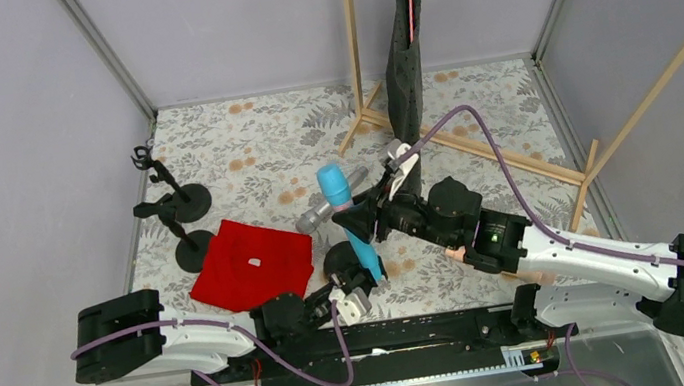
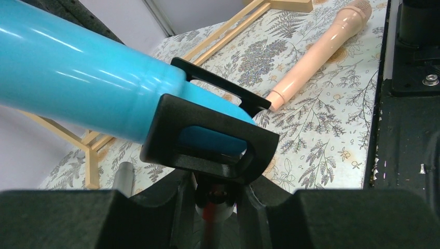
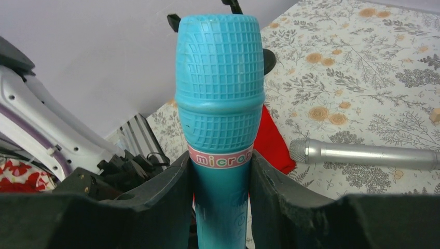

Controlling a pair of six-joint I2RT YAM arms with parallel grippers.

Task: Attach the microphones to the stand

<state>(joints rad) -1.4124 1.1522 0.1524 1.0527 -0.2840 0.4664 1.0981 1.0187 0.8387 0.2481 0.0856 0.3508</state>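
- Right gripper [image 3: 220, 207] is pressed onto the cyan-blue plastic microphone [image 3: 220, 78] just below its pink band, at the centre of the overhead view.
- Left gripper [image 2: 212, 207] pinches the stem of a black clip-topped stand [image 2: 207, 135], and the cyan microphone's lower end sits inside the clip.
- Right arm [image 1: 569, 257] reaches from lower right to centre. Left arm [image 1: 187, 341] lies low along the bottom edge.
- Three microphones in all: the silver-grey microphone [image 3: 363, 153] and the peach-pink microphone [image 2: 321, 49] lie on the floral tabletop [image 1: 249, 135].
- Three stands in all: a second black stand [image 1: 190, 202] and a third black stand [image 1: 193, 254] are at middle left.

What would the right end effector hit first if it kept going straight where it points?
Probably the black stands at middle left, straight ahead of the right end effector, which holds the blue microphone. It would pass above the red cloth; its height compared with the stands is unclear.
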